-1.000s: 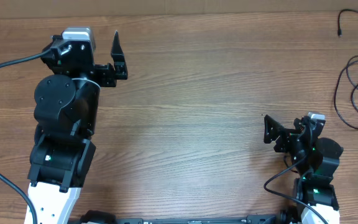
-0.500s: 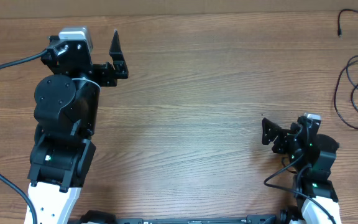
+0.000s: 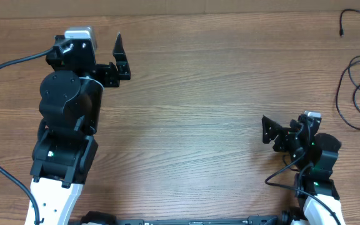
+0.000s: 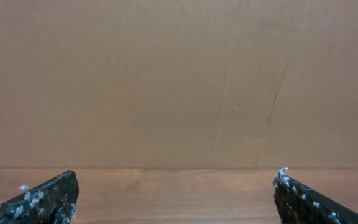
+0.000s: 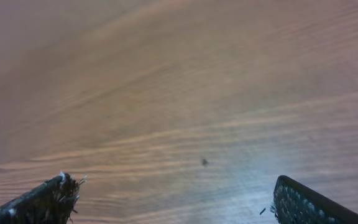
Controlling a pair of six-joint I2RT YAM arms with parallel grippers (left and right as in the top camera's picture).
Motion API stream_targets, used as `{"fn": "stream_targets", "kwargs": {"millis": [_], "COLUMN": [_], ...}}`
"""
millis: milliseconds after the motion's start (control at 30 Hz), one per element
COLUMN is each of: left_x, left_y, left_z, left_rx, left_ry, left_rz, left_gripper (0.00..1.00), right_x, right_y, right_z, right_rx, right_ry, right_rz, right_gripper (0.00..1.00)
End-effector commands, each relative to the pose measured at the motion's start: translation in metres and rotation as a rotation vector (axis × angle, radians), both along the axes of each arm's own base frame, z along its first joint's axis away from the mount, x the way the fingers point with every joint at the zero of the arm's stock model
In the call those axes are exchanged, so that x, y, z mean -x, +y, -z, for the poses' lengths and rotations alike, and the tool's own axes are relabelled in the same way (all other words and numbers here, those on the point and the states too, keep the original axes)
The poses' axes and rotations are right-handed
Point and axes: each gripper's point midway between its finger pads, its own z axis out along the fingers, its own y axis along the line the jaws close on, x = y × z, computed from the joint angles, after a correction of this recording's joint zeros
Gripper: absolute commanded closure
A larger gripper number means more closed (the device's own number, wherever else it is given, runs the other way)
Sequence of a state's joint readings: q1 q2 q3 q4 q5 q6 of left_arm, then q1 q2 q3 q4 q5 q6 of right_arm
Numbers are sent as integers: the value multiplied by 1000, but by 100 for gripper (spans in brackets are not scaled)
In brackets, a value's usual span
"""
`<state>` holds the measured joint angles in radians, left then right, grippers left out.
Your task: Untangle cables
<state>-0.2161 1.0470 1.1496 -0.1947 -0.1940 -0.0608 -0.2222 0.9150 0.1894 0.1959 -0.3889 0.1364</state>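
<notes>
Slight shifts only since the earlier frames: left tool [image 3: 120, 57] nudged a touch to the right at the far left of the desk [image 3: 192, 112], right tool [image 3: 269, 130] drawn a little leftward at the near right. No change noted in the cables [image 3: 354, 92].

Left tool: jaws spread wide, nothing between them. Confirmed in the left wrist view, with the left tool [image 4: 176, 176] showing both tips far apart and only a brown panel [image 4: 179, 81] and a strip of desk ahead.

Right tool: jaws likewise apart and empty. Confirmed in the right wrist view, with the right tool [image 5: 173, 180] over bare wood grain and no wire in sight.

Cables located at the far right edge of the desk, lying as loose black loops and strands, one plug end visible toward the far corner. Partly cut off by the frame edge, so full extent not visible. Well apart from both tools; nearer to the right tool than to the left.

Progress, judged from layout alone: no wire in hand, no contact with the cables, neither wrist camera pointed at them. Strands appear spread rather than knotted into a tight bundle, but crossings too fine to resolve, and whether any tangle remains cannot be told. Either work not yet begun or a pause between handling passes. Remaining, if loops are still crossed: reach to the right edge, pick up a strand, draw it free of the others.
</notes>
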Motion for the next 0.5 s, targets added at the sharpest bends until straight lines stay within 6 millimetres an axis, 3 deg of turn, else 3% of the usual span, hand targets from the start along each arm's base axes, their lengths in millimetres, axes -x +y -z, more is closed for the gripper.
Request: {"fn": "stream_targets", "kwargs": {"millis": [0, 200, 467], "left_x": [-2, -1, -1], "left_y": [-3, -2, -2], "left_z": [7, 10, 10], "left_rx": [9, -45, -45], "left_ry": [18, 28, 27], "left_rz": [11, 13, 9], "left_gripper": [0, 0, 0], "right_x": [-5, -2, 17], "right_y": [14, 15, 16], "right_z": [-31, -70, -118], "right_rx": [-17, 2, 53], "right_ry": [-106, -236, -405], "right_rz": [-88, -91, -70], "right_gripper": [0, 0, 0]}}
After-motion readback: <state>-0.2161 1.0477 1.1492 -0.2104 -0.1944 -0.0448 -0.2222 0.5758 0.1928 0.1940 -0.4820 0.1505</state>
